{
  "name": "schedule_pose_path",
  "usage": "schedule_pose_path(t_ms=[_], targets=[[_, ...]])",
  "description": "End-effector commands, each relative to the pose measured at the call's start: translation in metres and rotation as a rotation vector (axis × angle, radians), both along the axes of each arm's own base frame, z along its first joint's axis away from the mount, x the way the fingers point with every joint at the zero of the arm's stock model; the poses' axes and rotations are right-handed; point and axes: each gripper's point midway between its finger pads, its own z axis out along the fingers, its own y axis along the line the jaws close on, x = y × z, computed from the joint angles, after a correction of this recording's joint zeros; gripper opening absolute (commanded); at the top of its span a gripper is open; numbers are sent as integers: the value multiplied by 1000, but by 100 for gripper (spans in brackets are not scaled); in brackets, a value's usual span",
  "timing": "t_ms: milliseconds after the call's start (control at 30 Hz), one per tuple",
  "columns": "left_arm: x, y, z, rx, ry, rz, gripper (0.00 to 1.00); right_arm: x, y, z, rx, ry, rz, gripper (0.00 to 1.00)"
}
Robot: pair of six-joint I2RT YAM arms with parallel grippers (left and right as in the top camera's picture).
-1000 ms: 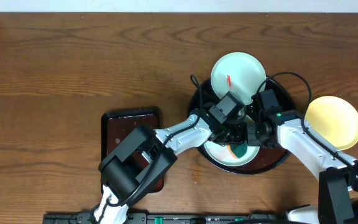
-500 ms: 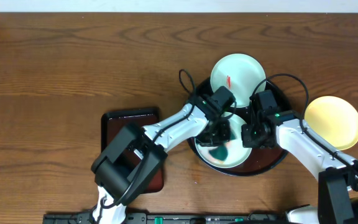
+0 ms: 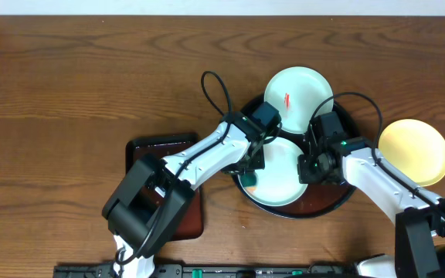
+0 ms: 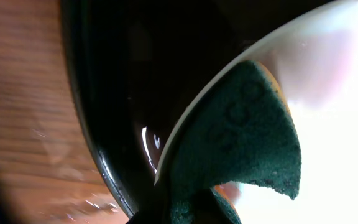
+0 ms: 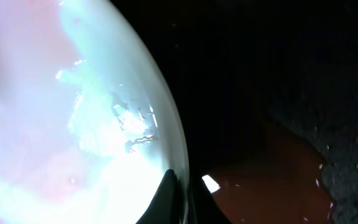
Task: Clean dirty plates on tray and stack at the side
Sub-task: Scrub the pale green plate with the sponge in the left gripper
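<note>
I see my left claw (image 3: 250, 168) clamped on a green sponge (image 4: 241, 143) at the near mint plate (image 3: 280, 179)'s left edge, inside the black tray (image 3: 332, 207). My right claw (image 3: 309, 165) is closed at its right rim. The yellow plate (image 3: 414, 152) sits on the bench (image 3: 91, 77) to the right. Farthest, the red-smeared mint plate (image 3: 298, 96) overlaps the tray's rim.

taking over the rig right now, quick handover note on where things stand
Left gripper: shut on the green sponge, pressed on the left edge of the plate in the tray.
Right gripper: shut on that plate's right edge.
Smeared plate: red streak, resting over the far rim of the tray.
Yellow plate: on the table right of the tray, no smear visible.
Done: nothing stacked yet.
Left: finish this wipe, clean the smeared plate, stack all three at the side.
</note>
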Motion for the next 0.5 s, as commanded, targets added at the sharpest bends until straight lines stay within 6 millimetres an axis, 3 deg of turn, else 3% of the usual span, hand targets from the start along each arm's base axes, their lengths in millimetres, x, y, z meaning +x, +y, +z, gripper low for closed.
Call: schedule_pose_path(t_ms=[0, 133, 333, 467], targets=[[24, 63, -5, 285, -135, 16, 8, -9, -14, -14, -89, 29, 20, 1], [22, 50, -8, 212, -111, 14, 8, -9, -14, -13, -92, 26, 35, 1], [8, -28, -16, -157, -25, -26, 8, -9, -15, -13, -95, 24, 48, 1], [-5, -79, -6, -360, 11, -101, 8, -9, -14, -13, -95, 24, 57, 1]])
